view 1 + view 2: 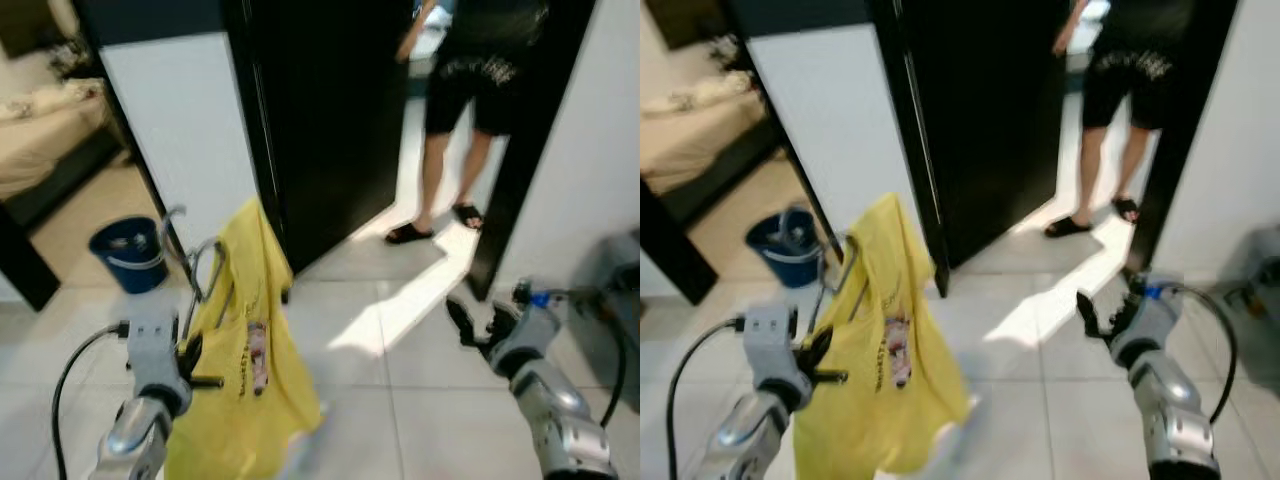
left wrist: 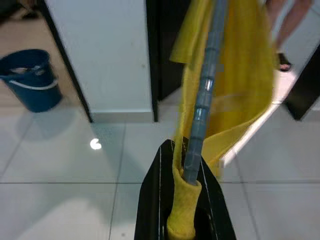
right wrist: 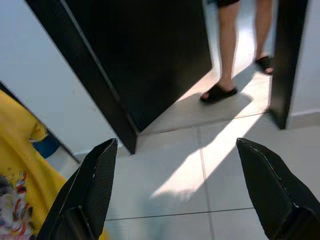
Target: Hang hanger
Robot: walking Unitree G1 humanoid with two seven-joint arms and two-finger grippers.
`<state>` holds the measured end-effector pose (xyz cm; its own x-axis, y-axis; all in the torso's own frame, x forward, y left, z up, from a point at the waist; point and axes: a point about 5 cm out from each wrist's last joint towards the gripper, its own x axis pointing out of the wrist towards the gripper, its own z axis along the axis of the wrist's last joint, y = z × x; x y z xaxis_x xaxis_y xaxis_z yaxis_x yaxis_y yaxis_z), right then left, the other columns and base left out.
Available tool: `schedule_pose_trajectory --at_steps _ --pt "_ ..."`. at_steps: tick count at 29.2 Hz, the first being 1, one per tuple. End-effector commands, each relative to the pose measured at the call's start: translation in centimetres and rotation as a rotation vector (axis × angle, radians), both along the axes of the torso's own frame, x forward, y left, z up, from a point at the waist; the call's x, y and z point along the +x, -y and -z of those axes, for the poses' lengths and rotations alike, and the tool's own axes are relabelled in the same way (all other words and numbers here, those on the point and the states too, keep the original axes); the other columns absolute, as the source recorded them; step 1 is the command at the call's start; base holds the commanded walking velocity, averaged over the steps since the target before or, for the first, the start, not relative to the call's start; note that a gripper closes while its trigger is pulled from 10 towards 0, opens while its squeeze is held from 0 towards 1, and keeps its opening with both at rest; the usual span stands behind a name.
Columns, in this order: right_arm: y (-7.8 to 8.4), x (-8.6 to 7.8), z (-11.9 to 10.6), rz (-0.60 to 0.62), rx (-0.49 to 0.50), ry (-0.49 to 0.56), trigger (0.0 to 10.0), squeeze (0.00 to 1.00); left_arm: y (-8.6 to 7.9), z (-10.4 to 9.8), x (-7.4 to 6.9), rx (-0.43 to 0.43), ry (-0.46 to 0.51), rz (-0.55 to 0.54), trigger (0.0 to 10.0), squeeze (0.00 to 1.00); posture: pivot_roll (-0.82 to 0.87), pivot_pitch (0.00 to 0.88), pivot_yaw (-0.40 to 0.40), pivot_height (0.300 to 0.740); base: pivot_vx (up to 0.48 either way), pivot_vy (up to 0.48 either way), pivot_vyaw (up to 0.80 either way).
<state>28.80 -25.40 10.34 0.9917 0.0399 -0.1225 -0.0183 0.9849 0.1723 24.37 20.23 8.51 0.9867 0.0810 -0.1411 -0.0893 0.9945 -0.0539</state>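
While the left gripper [image 2: 186, 200] is squeezing the hanger [image 2: 204, 100] with the yellow shirt [image 1: 250, 350], the right gripper [image 3: 185, 190] is hanging wide open; carry it level so the shirt stays on.

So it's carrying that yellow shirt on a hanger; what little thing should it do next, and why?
Probably keep the left hand shut on the hanger and edge forward toward the open black door. Nothing to hang it on is visible yet, the yellow shirt dangles near the floor, and a person stands in the doorway, so go slowly. The right hand is open, free.
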Motion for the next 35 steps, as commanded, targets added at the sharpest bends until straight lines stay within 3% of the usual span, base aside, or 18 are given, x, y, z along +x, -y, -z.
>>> schedule_pose_trajectory --at_steps 1,9,24,35 --pt "-0.6 -0.2 0.6 -0.016 0.022 -0.023 10.0 0.0 -0.8 -0.7 0.0 0.024 0.03 -0.051 10.0 0.0 -0.1 0.0 0.084 0.74 0.0 0.0 -0.8" --pt "-0.8 -0.9 0.5 -0.02 0.014 -0.039 10.0 0.0 -1.2 -0.5 -0.4 0.07 0.015 -0.072 10.0 0.0 -0.09 0.0 0.083 0.74 0.0 0.0 -0.8" --pt "-0.9 -1.5 0.5 -0.023 -0.033 -0.064 10.0 0.0 -1.7 -1.0 -0.3 0.051 0.046 -0.154 10.0 0.0 -0.09 0.0 0.069 0.74 0.0 0.0 -0.8" --pt "-1.6 -1.0 0.5 -0.157 -0.114 -0.113 10.0 0.0 -1.7 -1.0 -0.4 0.02 0.064 -0.219 10.0 0.0 -0.05 0.0 -0.079 0.74 0.0 0.0 -0.8"
